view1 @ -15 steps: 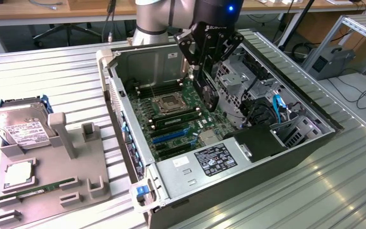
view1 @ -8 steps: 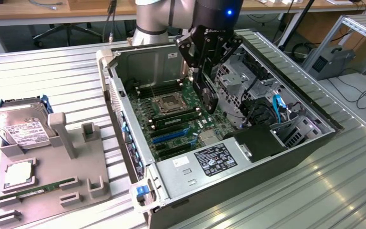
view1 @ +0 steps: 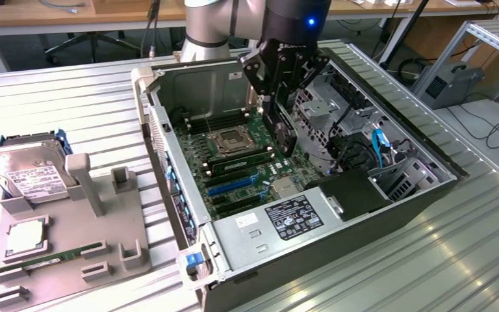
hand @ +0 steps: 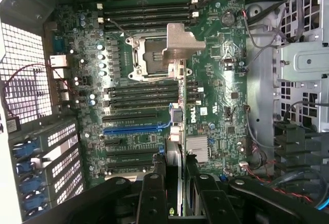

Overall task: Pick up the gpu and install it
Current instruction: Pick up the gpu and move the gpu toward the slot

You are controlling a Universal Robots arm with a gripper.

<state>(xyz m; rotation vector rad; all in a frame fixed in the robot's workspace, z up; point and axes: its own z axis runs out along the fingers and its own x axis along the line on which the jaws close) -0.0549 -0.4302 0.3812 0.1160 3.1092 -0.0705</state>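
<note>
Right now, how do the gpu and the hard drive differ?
The gpu hangs on edge in the gripper over the motherboard; the hard drive sits in the grey holder outside the case. The gpu looks dark and thin; the hard drive is silver, white-labelled. Neither is seated in the case.

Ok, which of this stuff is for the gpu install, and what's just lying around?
For the job:
gpu, held in the gripper
motherboard with its blue slot
open case

Lying about:
hard drive, RAM stick and chip, on the grey holder
</note>
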